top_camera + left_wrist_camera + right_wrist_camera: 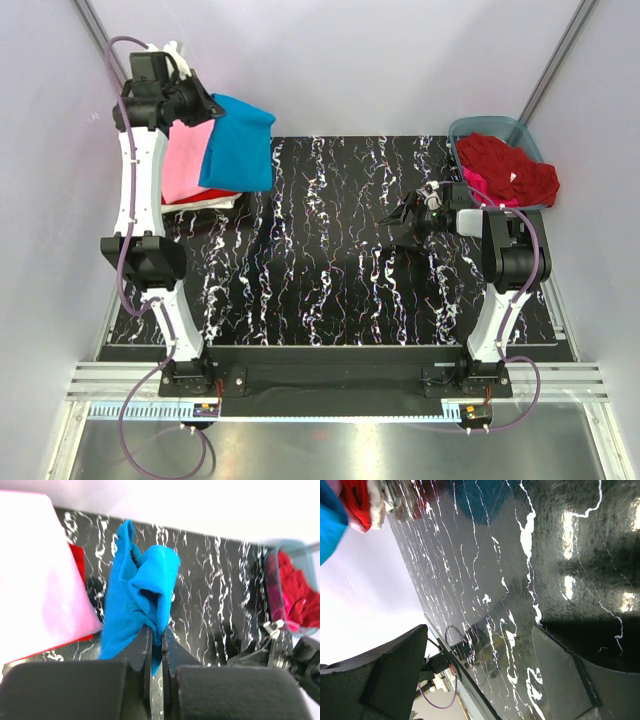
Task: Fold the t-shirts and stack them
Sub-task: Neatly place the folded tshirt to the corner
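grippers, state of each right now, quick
left gripper: closed on the blue shirt
right gripper: open, holding nothing

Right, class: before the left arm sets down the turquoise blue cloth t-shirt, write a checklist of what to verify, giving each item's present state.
1. Left gripper shut on the turquoise blue cloth t-shirt: ok.
2. That shirt neatly folded: cannot tell; it bunches at the grip.
3. It lines up with the pale pink cloth t-shirt topping the stack: not ok; it is offset past one edge.
4. Right gripper open, empty, away from the stack: ok.
5. Grey-blue translucent plastic tub holds a dark red cloth t-shirt to fetch: ok.
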Available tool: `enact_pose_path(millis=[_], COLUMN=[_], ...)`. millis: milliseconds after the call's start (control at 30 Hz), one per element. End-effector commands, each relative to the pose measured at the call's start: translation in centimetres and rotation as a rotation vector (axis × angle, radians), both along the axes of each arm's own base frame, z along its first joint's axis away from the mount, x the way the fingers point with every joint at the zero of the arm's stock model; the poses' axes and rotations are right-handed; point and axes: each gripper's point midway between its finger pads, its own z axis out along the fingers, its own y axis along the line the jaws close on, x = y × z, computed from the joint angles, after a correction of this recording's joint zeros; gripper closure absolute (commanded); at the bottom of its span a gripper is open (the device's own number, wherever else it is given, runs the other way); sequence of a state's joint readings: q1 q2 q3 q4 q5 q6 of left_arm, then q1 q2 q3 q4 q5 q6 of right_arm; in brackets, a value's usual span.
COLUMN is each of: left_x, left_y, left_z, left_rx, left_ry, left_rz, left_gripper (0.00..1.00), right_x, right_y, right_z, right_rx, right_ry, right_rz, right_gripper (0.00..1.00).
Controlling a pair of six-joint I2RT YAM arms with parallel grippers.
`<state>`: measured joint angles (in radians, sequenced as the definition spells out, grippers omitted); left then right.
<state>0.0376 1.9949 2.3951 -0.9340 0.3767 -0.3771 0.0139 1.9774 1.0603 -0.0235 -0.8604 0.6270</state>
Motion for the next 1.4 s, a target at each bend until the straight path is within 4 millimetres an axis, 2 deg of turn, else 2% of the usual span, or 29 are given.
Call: enact_pose_path(millis=[0,600,833,900,1000,1033,1133,1267,1367], left_x=[-1.1,-0.2,0.7,1.1,2.2,2.8,4.4,6.4,8.0], left_y=[0.8,4.9,7.4,7.9,9.1,9.9,10.7,12.7,14.0], left_z=[7.4,9.6,7.3,7.3,6.4,5.4,3.7,1.5,-0.1], left_rx=[-0.042,-0.126,-0.130,-0.122,-0.139,-0.152,-0.179,-0.134,-0.118], left_ry=[-0.202,-0.275,-0.238,-0.254,-0.252,-0.234,-0.217,-0.204,-0.214], left_rz=[0.004,0.061,0.081,0.080,0.080,0.091,0.082,0.129,0.149], left_gripper=[1.00,1.00,0.99,0.98,0.96,0.96,0.95,0.92,0.87], right_x=[-0.4,-0.3,-0.4,-0.4,-0.4,-0.4,-0.4,-0.5,-0.4], right_y=[-0.9,-0.9,-0.8,-0.8,-0.8,-0.7,-0.8,-0.7,-0.7], right_z=[-3.2,-3.2,-3.2,-3.2,-3.3,-3.3,-3.3,-3.3,-3.3], right_rx=[-0.085,-0.071,-0.070,-0.070,-0.069,-0.068,-0.067,-0.066,-0.062], right_ry=[0.056,0.061,0.062,0.063,0.063,0.063,0.065,0.067,0.068], right_rz=[-0.024,-0.019,-0.016,-0.017,-0.015,-0.012,-0.012,-0.010,-0.009], right_gripper=[0.07,0.07,0.07,0.07,0.07,0.07,0.07,0.07,0.06])
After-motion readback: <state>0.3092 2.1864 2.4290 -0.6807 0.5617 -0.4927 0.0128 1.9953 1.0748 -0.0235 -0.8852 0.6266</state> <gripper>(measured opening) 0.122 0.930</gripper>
